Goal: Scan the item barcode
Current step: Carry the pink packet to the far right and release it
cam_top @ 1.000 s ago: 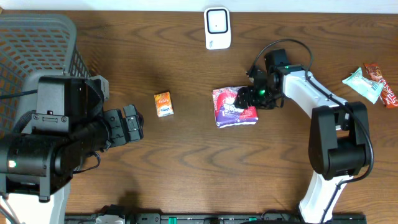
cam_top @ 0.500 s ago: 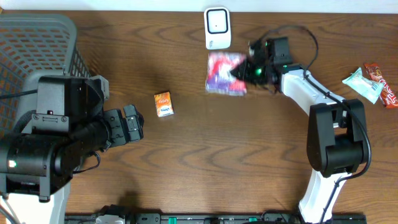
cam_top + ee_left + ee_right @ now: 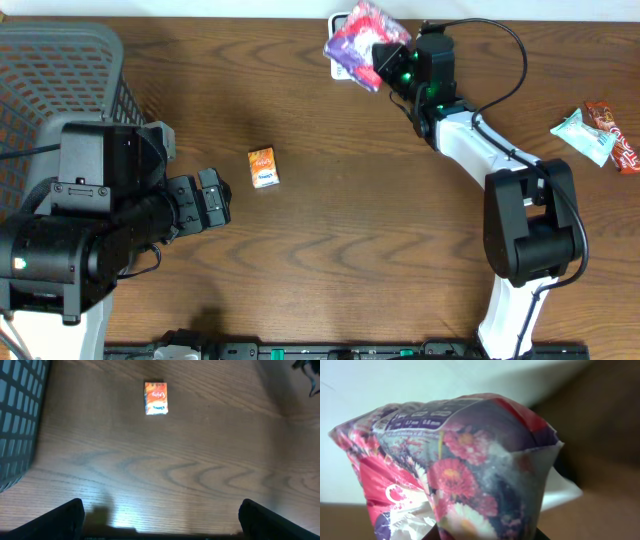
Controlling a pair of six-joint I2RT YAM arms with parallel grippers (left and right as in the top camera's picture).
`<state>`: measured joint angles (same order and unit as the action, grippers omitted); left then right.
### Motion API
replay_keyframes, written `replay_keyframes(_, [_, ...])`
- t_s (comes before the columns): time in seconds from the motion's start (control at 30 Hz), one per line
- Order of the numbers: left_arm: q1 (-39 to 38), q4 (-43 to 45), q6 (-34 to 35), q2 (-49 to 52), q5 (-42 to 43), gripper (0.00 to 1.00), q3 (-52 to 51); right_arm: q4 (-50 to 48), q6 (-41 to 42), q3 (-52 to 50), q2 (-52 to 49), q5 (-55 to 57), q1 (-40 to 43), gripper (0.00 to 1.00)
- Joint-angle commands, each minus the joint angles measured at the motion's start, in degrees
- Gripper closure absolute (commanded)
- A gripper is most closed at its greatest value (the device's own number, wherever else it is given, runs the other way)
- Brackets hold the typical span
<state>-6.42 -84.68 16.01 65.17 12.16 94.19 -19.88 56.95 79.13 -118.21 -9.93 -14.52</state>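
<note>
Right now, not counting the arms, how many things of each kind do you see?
packs: 3, floral pack, teal pack, red pack
boxes: 1, orange box
scanner: 1
basket: 1
total: 6

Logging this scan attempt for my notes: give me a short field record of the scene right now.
right tool: shut on floral packet, held above white scanner
left tool: open, empty, beside basket
orange box: flat on table, apart from both tools
</note>
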Motion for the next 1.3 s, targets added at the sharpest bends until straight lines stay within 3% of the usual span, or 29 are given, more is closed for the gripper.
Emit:
replay_keyframes(0.0, [0.2,-0.1,-1.0,0.1,0.7,0.02,0.0,-5.7,6.9,0.8,-2.2,5.3,-0.1,0.98])
replay_keyframes(0.3, [0.2,-0.1,-1.0,0.1,0.7,0.02,0.0,-5.4,10.9,6.8,-8.8,5.2,-0.2,0.99])
replay_keyframes(0.4, [0.2,-0.1,-1.0,0.1,0.7,0.02,0.0,-3.5,6.3,9.1,-9.3,4.7,-0.2,0.99])
replay_keyframes(0.6, [0.2,-0.1,-1.0,0.1,0.7,0.02,0.0,10.1,-1.0,15.5,-7.6,0.7,3.0,0.99])
replay_keyframes(0.93, [0.2,-0.1,-1.0,0.1,0.7,0.02,0.0,37.2,-16.5,16.1,0.5,4.8,18.9,0.99])
replay_keyframes(1.1, [0.2,-0.1,-1.0,0.1,0.7,0.02,0.0,48.2,-30.8,16.0,1.3,6.2,30.6,0.99])
replay_keyframes(1.2, [0.2,-0.1,-1.0,0.1,0.7,0.02,0.0,53.7,-35.3,15.9,1.0,8.9,36.7,0.99])
replay_keyframes(1.23, [0.2,-0.1,-1.0,0.1,0.7,0.02,0.0,54.8,-36.4,15.9,1.0,9.4,38.4,0.95])
replay_keyframes(1.27, [0.2,-0.1,-1.0,0.1,0.7,0.02,0.0,56.6,-37.3,15.9,0.9,9.4,41.6,0.52])
